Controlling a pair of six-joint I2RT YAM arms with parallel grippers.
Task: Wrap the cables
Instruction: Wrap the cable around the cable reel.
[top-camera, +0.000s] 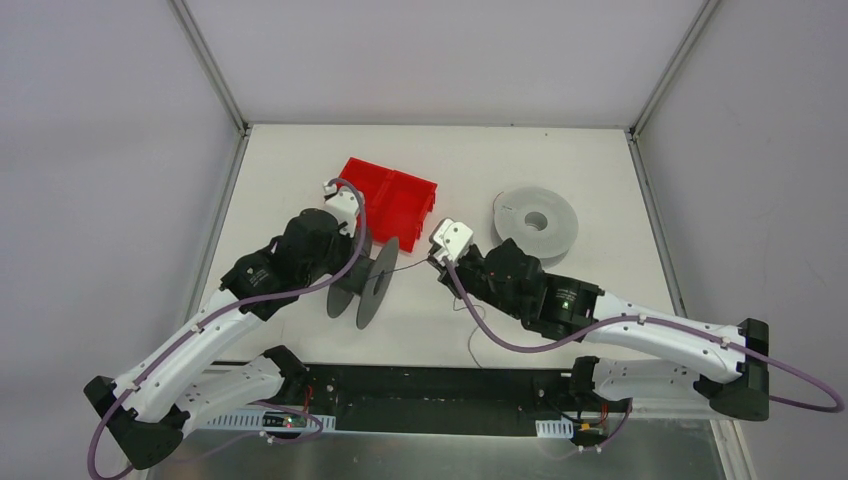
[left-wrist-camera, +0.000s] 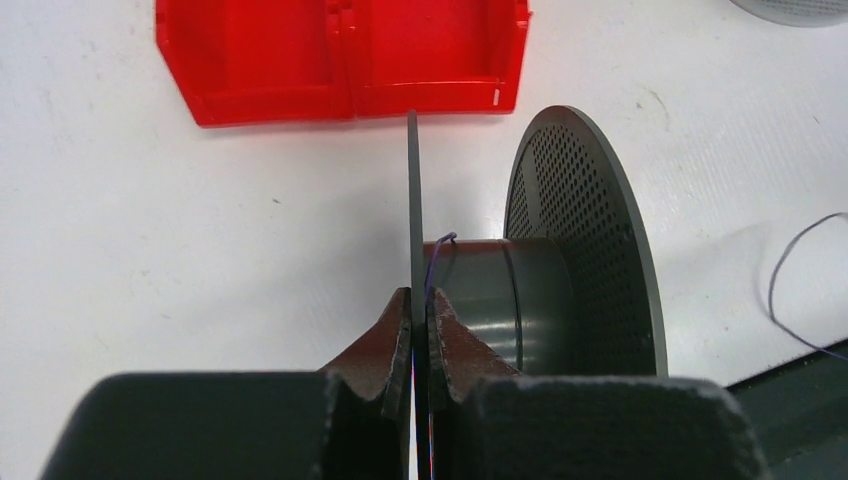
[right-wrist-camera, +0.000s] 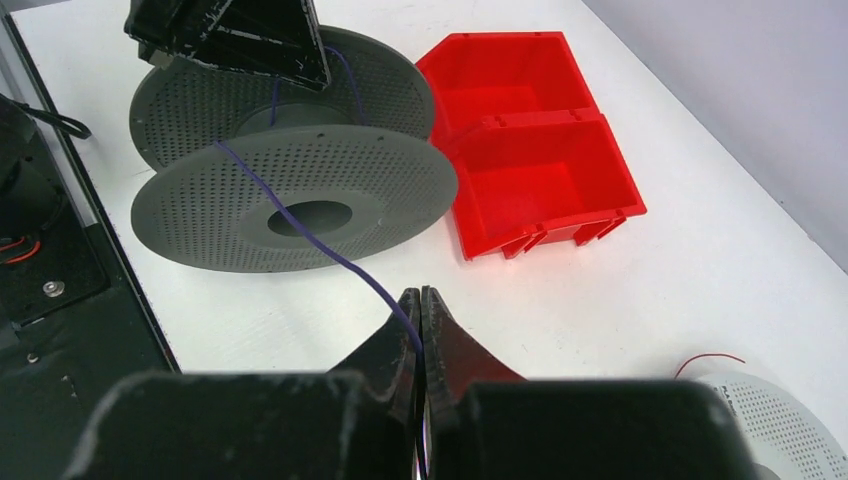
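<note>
The dark grey perforated plastic spool (top-camera: 372, 290) stands on edge left of my right pincer (right-wrist-camera: 420, 297), a thin dark cable (right-wrist-camera: 330, 250) between them; the red two-compartment plastic bin (top-camera: 360, 168) sits behind, the pale plastic reel (top-camera: 560, 235) farther right

Left pincer (left-wrist-camera: 420, 302) clamps grey spool (left-wrist-camera: 578, 250) flange; thin cable (left-wrist-camera: 440, 250) over hub.

Count, spools: 2. That is 1 dark grey spool (top-camera: 378, 281) and 1 pale spool (top-camera: 515, 215).
Red bin (top-camera: 392, 192): 1, with 2 compartments.
Thin cables visible: 2. That is 1 dark purple cable (right-wrist-camera: 330, 250) and 1 red cable (right-wrist-camera: 715, 357).
Grippers: 2, left gripper (left-wrist-camera: 420, 310) and right gripper (right-wrist-camera: 420, 300).
</note>
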